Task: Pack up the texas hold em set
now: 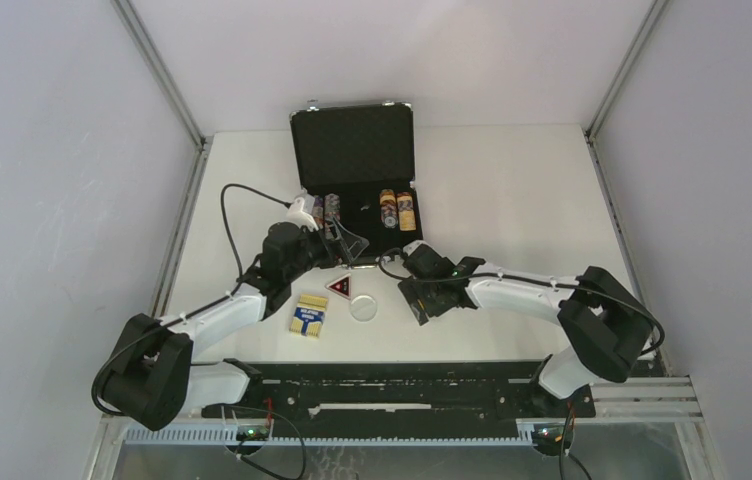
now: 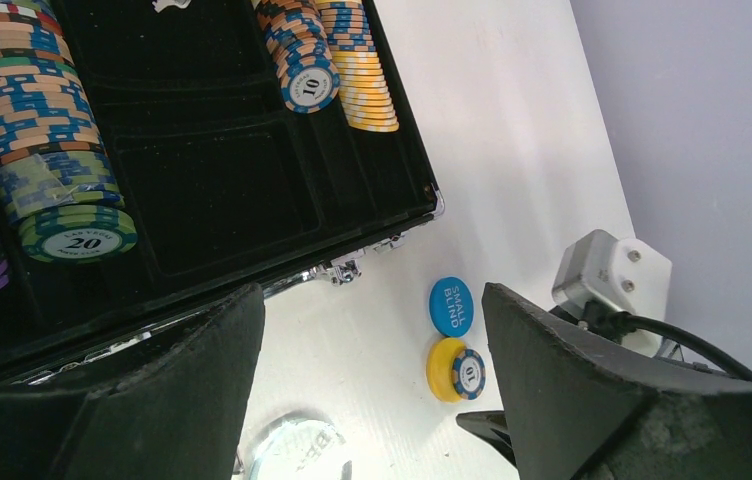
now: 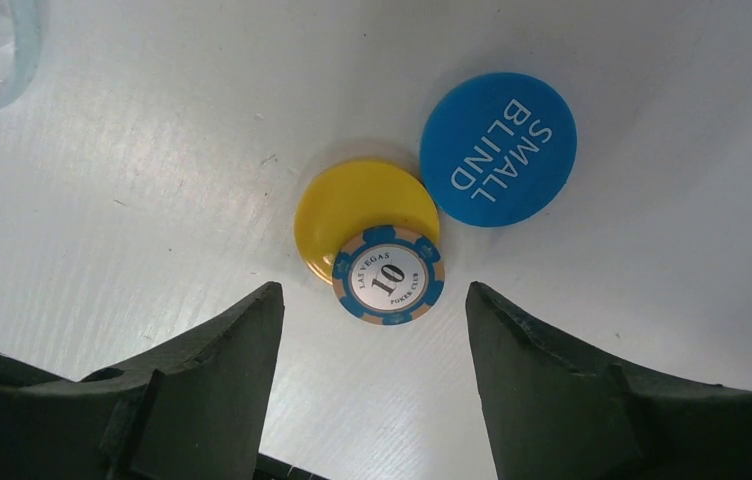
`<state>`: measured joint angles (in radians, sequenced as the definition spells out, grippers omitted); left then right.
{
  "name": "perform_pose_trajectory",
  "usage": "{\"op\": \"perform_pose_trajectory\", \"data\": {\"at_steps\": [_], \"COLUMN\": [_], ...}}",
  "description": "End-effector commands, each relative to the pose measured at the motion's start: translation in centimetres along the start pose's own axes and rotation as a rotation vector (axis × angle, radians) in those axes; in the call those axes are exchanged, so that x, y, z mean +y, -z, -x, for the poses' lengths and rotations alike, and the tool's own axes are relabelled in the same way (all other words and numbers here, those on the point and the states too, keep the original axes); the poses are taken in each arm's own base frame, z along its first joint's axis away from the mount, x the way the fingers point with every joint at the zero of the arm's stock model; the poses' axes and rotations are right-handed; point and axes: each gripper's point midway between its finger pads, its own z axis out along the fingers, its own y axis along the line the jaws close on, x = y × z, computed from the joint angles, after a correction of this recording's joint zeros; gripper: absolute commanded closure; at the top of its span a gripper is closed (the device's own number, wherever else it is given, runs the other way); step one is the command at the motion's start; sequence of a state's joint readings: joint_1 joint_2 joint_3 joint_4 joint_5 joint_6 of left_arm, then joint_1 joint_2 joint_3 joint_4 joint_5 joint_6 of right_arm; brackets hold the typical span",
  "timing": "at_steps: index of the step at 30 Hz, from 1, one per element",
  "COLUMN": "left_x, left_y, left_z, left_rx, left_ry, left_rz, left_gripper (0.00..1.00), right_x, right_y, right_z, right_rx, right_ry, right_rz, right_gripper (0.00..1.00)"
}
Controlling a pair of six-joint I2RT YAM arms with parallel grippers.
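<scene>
A blue-and-white "10" poker chip [image 3: 388, 277] lies half on a yellow round plastic disc [image 3: 352, 210]. Both sit just beside a blue "SMALL BLIND" disc [image 3: 498, 148], in front of the open black silver-edged briefcase [image 1: 352, 150]. The right gripper [image 3: 372, 290] hangs over them, jaws apart. The left gripper [image 2: 372, 300], likewise spread and empty, hovers at the briefcase's front edge. Farther out lie a red-black triangular token [image 1: 340, 287], a whitish round disc [image 1: 363, 307] and a yellow-blue card box [image 1: 308, 316].
</scene>
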<state>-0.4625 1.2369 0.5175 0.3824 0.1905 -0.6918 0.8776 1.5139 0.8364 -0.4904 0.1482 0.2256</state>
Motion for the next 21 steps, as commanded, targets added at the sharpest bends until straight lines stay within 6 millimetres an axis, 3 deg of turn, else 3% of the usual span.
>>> {"op": "perform_pose_trajectory", "data": {"at_steps": [1,21], "left_x": [-1.19,-1.11], "left_y": [0.08,-0.01], "left_z": [1.10,1.04], "left_rx": [-0.036,-0.028], "left_ry": [-0.012,-0.012], "left_rz": [-0.042,-0.041], "left_gripper": [0.15,0.15], "right_x": [0.04,0.44], "right_y": [0.16,-0.41], "right_z": [0.83,1.09], "right_rx": [0.012,0.028], "right_ry": [0.009,0.037], "right_rz": [-0.014,0.009], "right_gripper": [0.25,0.29]}}
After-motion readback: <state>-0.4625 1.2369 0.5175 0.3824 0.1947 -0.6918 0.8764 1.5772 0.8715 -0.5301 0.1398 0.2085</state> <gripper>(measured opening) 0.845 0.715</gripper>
